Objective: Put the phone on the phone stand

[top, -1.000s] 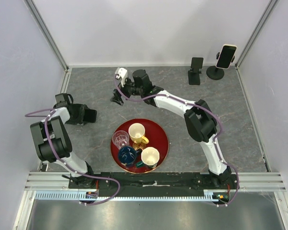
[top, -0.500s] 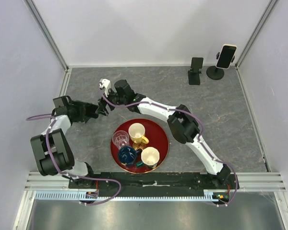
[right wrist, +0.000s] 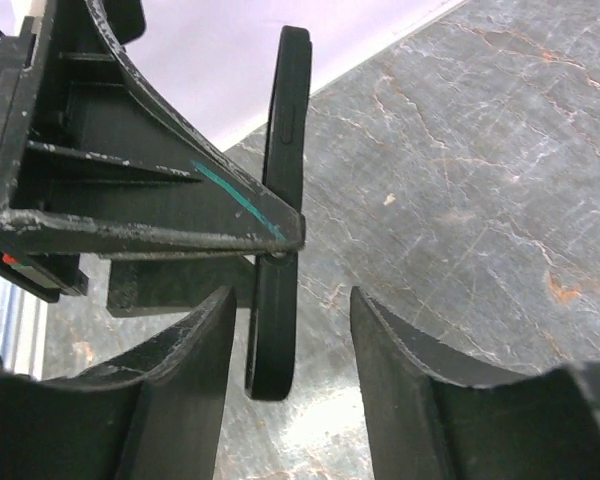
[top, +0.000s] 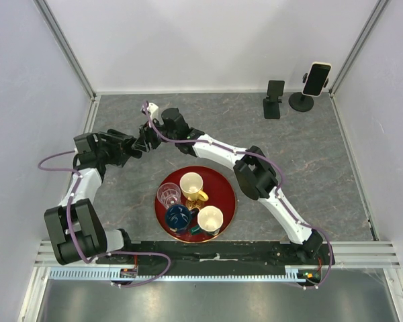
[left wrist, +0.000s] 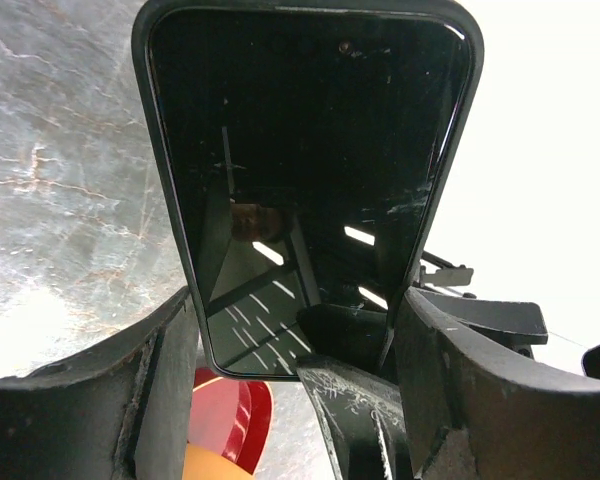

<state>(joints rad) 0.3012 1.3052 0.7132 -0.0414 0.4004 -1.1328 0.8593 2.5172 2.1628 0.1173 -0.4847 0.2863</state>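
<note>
Two-arm handover beyond the left rim of the red tray [top: 225, 194]: grips the dark-cased phone [left wrist: 300, 170] in the left gripper [left wrist: 295, 330], straddles its edge with the right gripper [right wrist: 292, 305] spread, likely calls next for right's clamp, then left's release.
</note>
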